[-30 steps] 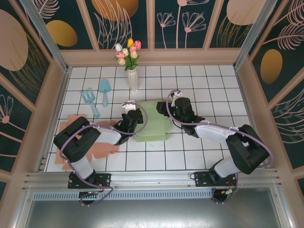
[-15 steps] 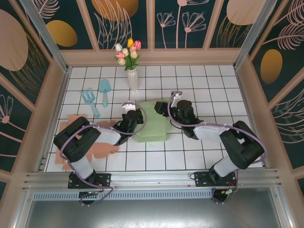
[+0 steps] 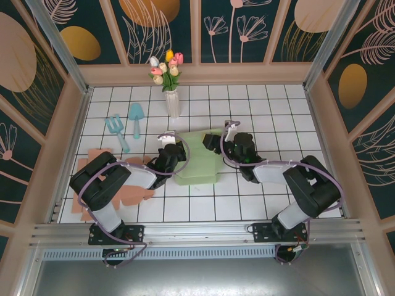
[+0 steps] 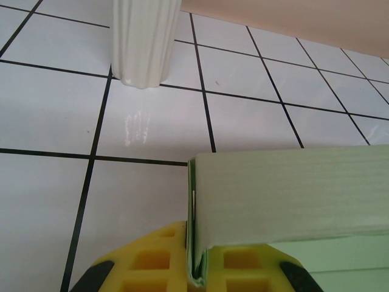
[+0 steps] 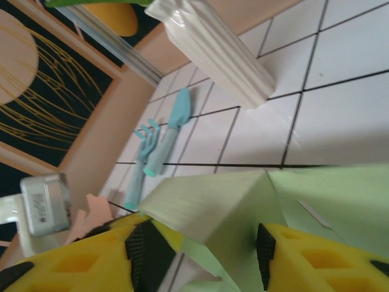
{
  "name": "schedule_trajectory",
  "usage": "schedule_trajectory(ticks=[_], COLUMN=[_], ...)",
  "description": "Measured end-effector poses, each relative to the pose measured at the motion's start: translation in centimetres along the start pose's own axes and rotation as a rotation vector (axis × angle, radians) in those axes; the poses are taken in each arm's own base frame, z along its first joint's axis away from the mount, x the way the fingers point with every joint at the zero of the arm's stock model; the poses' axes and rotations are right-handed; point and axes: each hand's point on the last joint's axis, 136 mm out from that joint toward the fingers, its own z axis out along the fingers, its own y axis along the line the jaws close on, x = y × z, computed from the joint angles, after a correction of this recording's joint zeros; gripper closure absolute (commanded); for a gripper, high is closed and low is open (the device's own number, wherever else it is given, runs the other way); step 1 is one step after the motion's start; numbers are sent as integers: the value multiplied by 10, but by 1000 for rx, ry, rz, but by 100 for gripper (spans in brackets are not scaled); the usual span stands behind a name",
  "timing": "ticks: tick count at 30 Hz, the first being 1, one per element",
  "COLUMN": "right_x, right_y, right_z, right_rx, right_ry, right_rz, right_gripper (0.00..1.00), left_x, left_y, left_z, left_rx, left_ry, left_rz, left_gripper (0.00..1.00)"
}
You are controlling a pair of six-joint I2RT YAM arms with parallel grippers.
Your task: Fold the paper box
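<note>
The fold is partly done, by my reckoning. The paper box (image 3: 197, 163) sits in the middle of the tiled worktop (image 3: 278, 111), between my two arms, and it already has some shape. At least one wall stands up from a flat base, and a creased corner rises at the far right side. It is not yet a closed box. The near part still lies flat and open, so I judge that more walls have to be raised and the flaps tucked before it will hold together.

My left gripper (image 4: 197, 267) is closed tight on the left edge of the box. The yellow pads pinch a thin doubled fold of green sheet, and the wall runs off to the right from there. My right gripper (image 5: 206, 249) has its fingers apart with the raised corner between them. I cannot tell whether the pads actually bear on it.

The sheet is pale green card with a matt finish and a fine ribbed grain along the wall. It looks stiff enough to hold a sharp crease. The worktop is glossy white tile with dark grout lines. Beyond the box stands a fluted white vase (image 4: 146, 36), smooth and slightly shiny, and further left lie a teal trowel (image 5: 167, 134) and a teal fork (image 5: 140, 158).
</note>
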Motion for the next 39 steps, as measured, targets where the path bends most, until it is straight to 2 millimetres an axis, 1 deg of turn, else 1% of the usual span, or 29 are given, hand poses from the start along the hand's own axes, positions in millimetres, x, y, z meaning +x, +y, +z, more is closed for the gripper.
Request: schedule_trajectory(ticks=[2,11,16,20,22,29,34,39], right_x=[0,-11,-11,-11,-8,17,28,33], right_y=[-7,-32,-46,-57,-64,-79,-78,-68], right_z=[-5,-30,-35,-37,-35,-28,-24,-20], right_rx=[47,239,304,329,339,350,323,257], right_ry=[4,-39,-29,-20,-5,80,121,146], right_rz=[-25,-146,-181,-171,-164,-146,-135,-117], right_gripper=[44,42,41,41,41,41,42,45], left_x=[0,0,0,0,0,0,0,1], left_y=[0,0,-1,-1,-1,-1,-2,-3], left_z=[0,0,0,0,0,0,0,0], left_rx=[0,2,3,5,7,8,11,16], left_ry=[0,1,1,2,2,2,3,5], left_rz=[0,0,0,0,-1,-1,-2,-2], left_gripper=[100,100,100,100,100,100,100,100])
